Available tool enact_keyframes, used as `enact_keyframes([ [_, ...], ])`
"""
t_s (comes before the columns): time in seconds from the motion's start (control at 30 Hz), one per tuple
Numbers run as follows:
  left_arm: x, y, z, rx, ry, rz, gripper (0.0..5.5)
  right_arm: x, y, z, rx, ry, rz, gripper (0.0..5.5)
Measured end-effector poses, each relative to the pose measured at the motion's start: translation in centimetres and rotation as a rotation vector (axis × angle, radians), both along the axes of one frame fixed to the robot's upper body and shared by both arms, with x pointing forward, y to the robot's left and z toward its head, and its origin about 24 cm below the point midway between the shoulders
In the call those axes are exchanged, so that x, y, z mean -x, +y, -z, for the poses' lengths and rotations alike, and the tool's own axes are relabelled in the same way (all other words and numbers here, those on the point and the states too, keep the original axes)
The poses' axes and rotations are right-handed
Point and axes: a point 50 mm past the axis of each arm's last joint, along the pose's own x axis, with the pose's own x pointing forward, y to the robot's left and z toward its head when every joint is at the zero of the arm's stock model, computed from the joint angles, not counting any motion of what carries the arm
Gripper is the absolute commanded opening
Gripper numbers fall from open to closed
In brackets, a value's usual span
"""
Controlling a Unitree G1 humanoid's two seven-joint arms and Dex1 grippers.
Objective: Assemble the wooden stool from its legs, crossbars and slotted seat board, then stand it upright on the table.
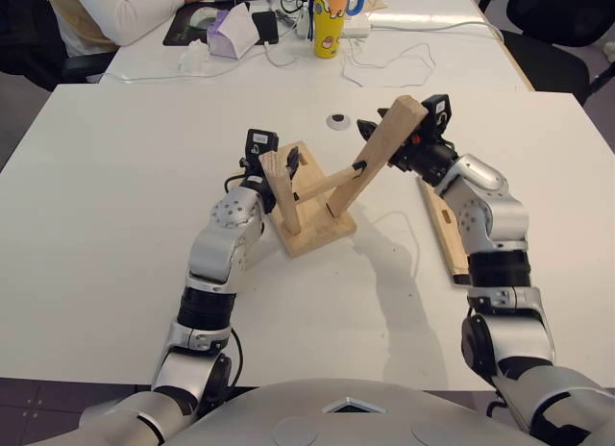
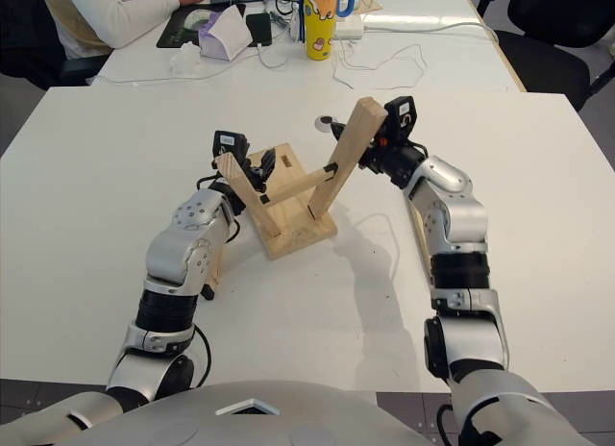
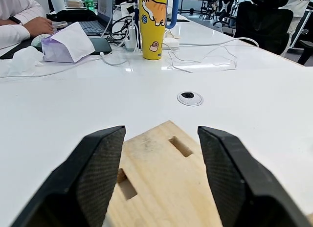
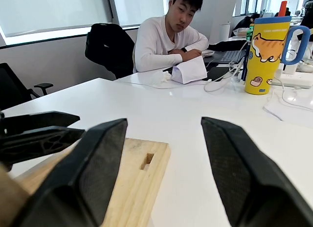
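The slotted seat board (image 1: pixel 317 225) lies flat on the white table. Two wooden legs lean over it, joined by a crossbar (image 1: pixel 325 184). The left leg (image 1: pixel 282 191) is shorter and tilted, and its foot rests on the board. My left gripper (image 1: pixel 275 158) is shut on the top of that leg, whose slotted face (image 3: pixel 156 168) sits between the pads. The right leg (image 1: pixel 384 153) slants up to the right from the board's edge. My right gripper (image 1: pixel 404 134) is part open beside its upper part, and the wood (image 4: pixel 142 178) lies outside the fingers (image 4: pixel 98 163).
Another wooden piece (image 1: pixel 444 225) lies flat on the table under my right forearm. A round cable grommet (image 1: pixel 337 121) sits behind the assembly. On the far desk are a yellow cup (image 1: pixel 332 18), loose cables (image 1: pixel 394 66), a tissue pack (image 1: pixel 231 33) and a seated person's arms.
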Motion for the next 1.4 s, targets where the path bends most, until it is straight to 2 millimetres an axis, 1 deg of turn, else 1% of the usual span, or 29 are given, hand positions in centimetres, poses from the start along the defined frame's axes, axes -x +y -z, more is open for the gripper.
enact_keyframes([
  [0.13, -0.3, 0.0, -0.4, 0.008, -0.025, -0.009, 2.75, 2.1, -0.2, 1.0, -0.030, 0.060, -0.026, 2.83],
  [0.23, -0.6, 0.2, -0.8, 0.009, -0.042, -0.019, 2.75, 3.4, -0.2, 0.6, -0.032, 0.062, -0.086, 2.83],
  [0.3, -0.7, 0.2, -1.0, 0.011, -0.052, -0.020, 2.75, 3.3, -0.3, 0.6, -0.012, 0.055, -0.054, 2.83],
  [0.43, -0.7, 0.1, -1.0, 0.013, -0.050, -0.019, 2.75, 2.1, -1.6, 1.0, 0.041, 0.043, 0.172, 2.83],
  [0.5, -0.7, 0.1, -0.9, 0.015, -0.050, -0.017, 2.75, 1.5, -2.2, 0.3, 0.027, 0.010, 0.244, 2.83],
  [0.53, -0.7, 0.1, -0.9, 0.015, -0.050, -0.016, 2.75, 1.2, -2.4, -0.5, 0.010, -0.016, 0.268, 2.83],
  [0.63, -0.7, 0.1, -0.9, 0.014, -0.051, -0.012, 2.75, 0.4, -3.2, -3.7, -0.092, -0.104, 0.306, 2.83],
  [0.7, -0.7, 0.2, -0.9, 0.011, -0.051, -0.014, 2.75, 0.3, -3.8, -7.4, -0.237, -0.184, 0.284, 2.83],
  [0.73, -0.7, 0.2, -0.9, 0.010, -0.051, -0.014, 2.75, 0.6, -3.8, -9.7, -0.315, -0.236, 0.235, 2.83],
  [0.77, -0.7, 0.2, -0.9, 0.010, -0.051, -0.014, 2.75, 1.1, -3.6, -11.8, -0.378, -0.284, 0.171, 2.83],
  [0.8, -0.7, 0.2, -0.9, 0.010, -0.051, -0.014, 2.75, 1.5, -3.5, -13.1, -0.412, -0.310, 0.120, 2.83],
  [0.83, -0.7, 0.2, -0.9, 0.010, -0.050, -0.015, 2.75, 2.4, -3.2, -14.9, -0.459, -0.342, 0.032, 2.83],
  [0.9, -0.7, 0.3, -0.9, 0.010, -0.050, -0.015, 2.75, 3.6, -2.8, -16.1, -0.512, -0.334, -0.100, 2.83],
  [0.97, -0.7, 0.3, -0.9, 0.009, -0.050, -0.016, 2.75, 4.6, -2.5, -16.7, -0.543, -0.308, -0.202, 2.83],
  [1.0, -0.7, 0.3, -0.8, 0.008, -0.049, -0.017, 2.75, 5.4, -2.3, -17.0, -0.540, -0.288, -0.277, 2.83],
  [1.03, -0.7, 0.4, -0.8, 0.008, -0.047, -0.021, 2.75, 6.5, -1.9, -17.2, -0.494, -0.266, -0.355, 2.83],
  [1.07, -0.7, 0.5, -0.7, 0.008, -0.045, -0.023, 2.75, 7.0, -1.6, -16.5, -0.450, -0.234, -0.385, 2.83],
  [1.13, -0.7, 0.6, -0.6, 0.005, -0.044, -0.027, 2.75, 7.1, -1.3, -13.1, -0.371, -0.097, -0.388, 2.83],
  [1.17, -0.7, 0.6, -0.6, 0.004, -0.044, -0.029, 2.75, 7.3, -1.0, -10.9, -0.318, -0.013, -0.392, 2.83],
  [1.2, -0.7, 0.7, -0.6, 0.003, -0.044, -0.030, 2.75, 7.8, -0.7, -9.2, -0.264, 0.031, -0.409, 2.83],
  [1.27, -0.7, 0.8, -0.6, 0.003, -0.045, -0.037, 2.75, 8.4, -0.2, -9.1, -0.102, -0.041, -0.441, 2.83],
  [1.3, -0.7, 0.9, -0.6, 0.005, -0.045, -0.038, 2.75, 8.3, 0.0, -9.1, -0.054, -0.074, -0.439, 2.83],
  [1.33, -0.7, 0.9, -0.6, 0.004, -0.045, -0.038, 2.75, 8.3, 0.2, -9.1, -0.043, -0.095, -0.453, 2.83],
  [1.4, -0.7, 1.1, -0.6, 0.000, -0.045, -0.042, 2.75, 8.1, 0.4, -9.1, -0.074, -0.105, -0.457, 2.83],
])
